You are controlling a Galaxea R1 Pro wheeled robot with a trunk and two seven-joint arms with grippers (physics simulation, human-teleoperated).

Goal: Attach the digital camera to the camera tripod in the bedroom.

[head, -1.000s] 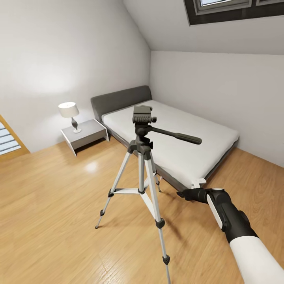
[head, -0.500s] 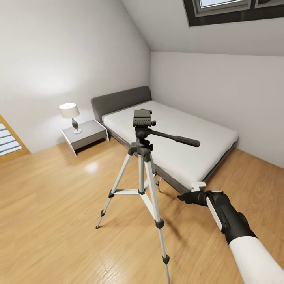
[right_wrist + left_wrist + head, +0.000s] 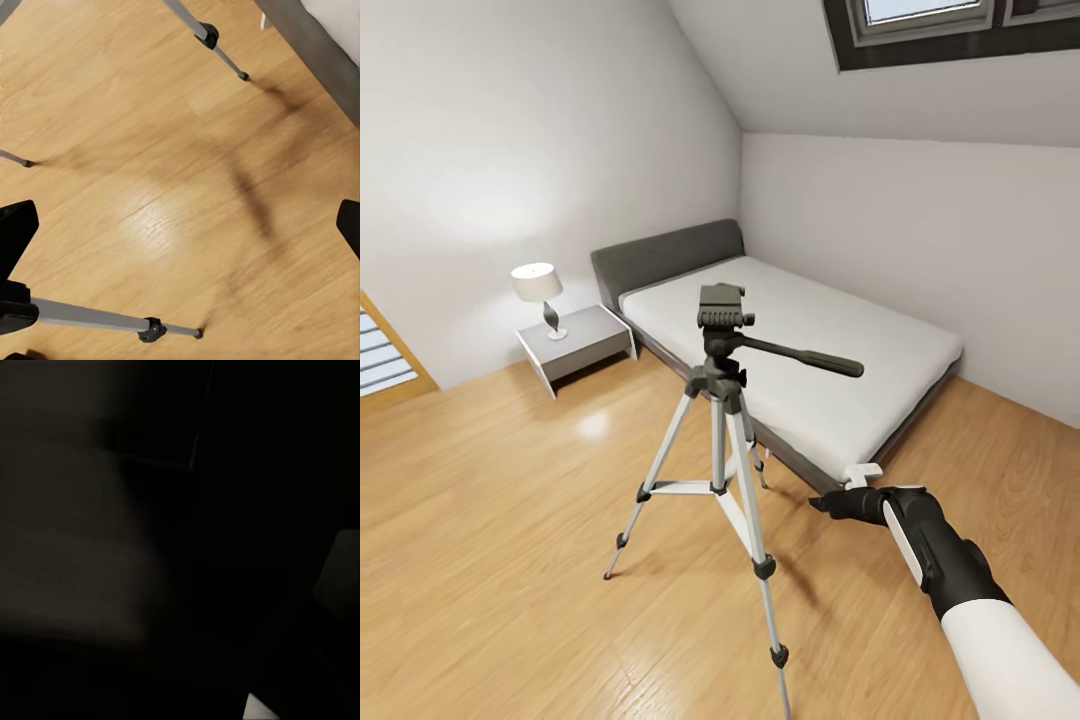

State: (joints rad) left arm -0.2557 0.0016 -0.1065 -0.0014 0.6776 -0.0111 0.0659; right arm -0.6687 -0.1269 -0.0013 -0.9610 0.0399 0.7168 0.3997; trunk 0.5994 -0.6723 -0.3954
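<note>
Room: the bedroom, white matte walls, sloped ceiling, dark-framed skylight (image 3: pixel 950 30) at the top of the head view.
Floor: light wood floor (image 3: pixel 490 520), long planks with visible grain and a soft glossy highlight; same planks in the right wrist view (image 3: pixel 150 150).
Camera tripod: the camera tripod (image 3: pixel 718 400) stands upright on the floor at the centre of the head view, just in front of the bed's long side. Legs are slim silver metal tubes with black collars and black feet, spread wide, joined by pale cross-braces low on the centre post. Black boxy head on top, its flat plate bare; a long black handle juts out toward the bed.
Tripod legs, wrist: three leg ends with black joints and feet on the planks (image 3: pixel 150 328), thin shadows beneath.
Bed: low grey frame and padded headboard, smooth white mattress (image 3: pixel 800 350).
Nightstand: grey-and-white block (image 3: pixel 575 345) beside the headboard, carrying a small table lamp (image 3: pixel 538 292) with a white drum shade.
Right gripper: right gripper (image 3: pixel 830 500), black, on a black-and-white arm, low beside the tripod near the bed's corner. Fingers set wide, black tips at opposite edges of the wrist view (image 3: pixel 15 232), nothing between them.
Left gripper: wrist view almost wholly dark; cannot tell its state.
Digital camera: cannot tell where it is.
</note>
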